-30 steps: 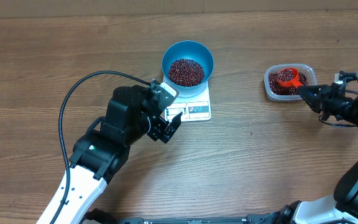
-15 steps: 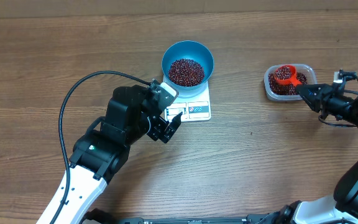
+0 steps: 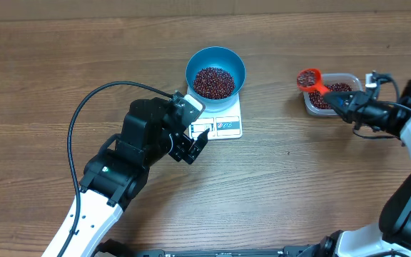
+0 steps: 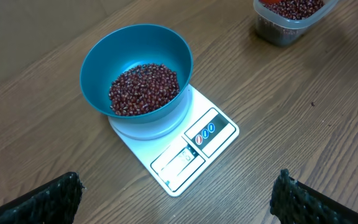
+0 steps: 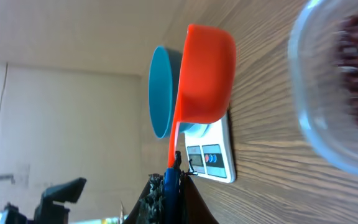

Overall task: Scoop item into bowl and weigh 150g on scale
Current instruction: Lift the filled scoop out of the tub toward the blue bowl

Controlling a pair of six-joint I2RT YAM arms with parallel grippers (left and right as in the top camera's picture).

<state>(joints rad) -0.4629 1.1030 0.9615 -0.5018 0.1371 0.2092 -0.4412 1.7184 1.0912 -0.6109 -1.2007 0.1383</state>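
Black ribbed fingers (image 4: 50, 200) of the left tool (image 3: 196, 145) stand spread wide at the bottom corners of the left wrist view, with nothing between them. The tool hovers over the wooden worktop (image 3: 284, 164) just short of the near edge of the white scale (image 3: 227, 126).

Along that near edge the scale carries a small display window and a label panel with three little round marks, red and blue. No writing on it can be read.

On the far part of the scale sits the blue bowl (image 3: 228, 58), its rim reaching past the scale's far end. A loose heap of dark red-brown beans (image 3: 213, 82) covers its bottom, well below the rim.

A broad stretch of bare wood lies between the scale and the things to the right, and more open wood runs to the left of the bowl and beyond it to the far edge.

To the right, the right tool (image 3: 336, 101) is pressed together on the blue end of the handle of a red scoop (image 3: 309, 78). The scoop's cup holds beans and hangs above the worktop just off the corner of a clear plastic tub (image 3: 354, 80), on the side toward the bowl yet well apart from it. The tub holds more of the same beans.
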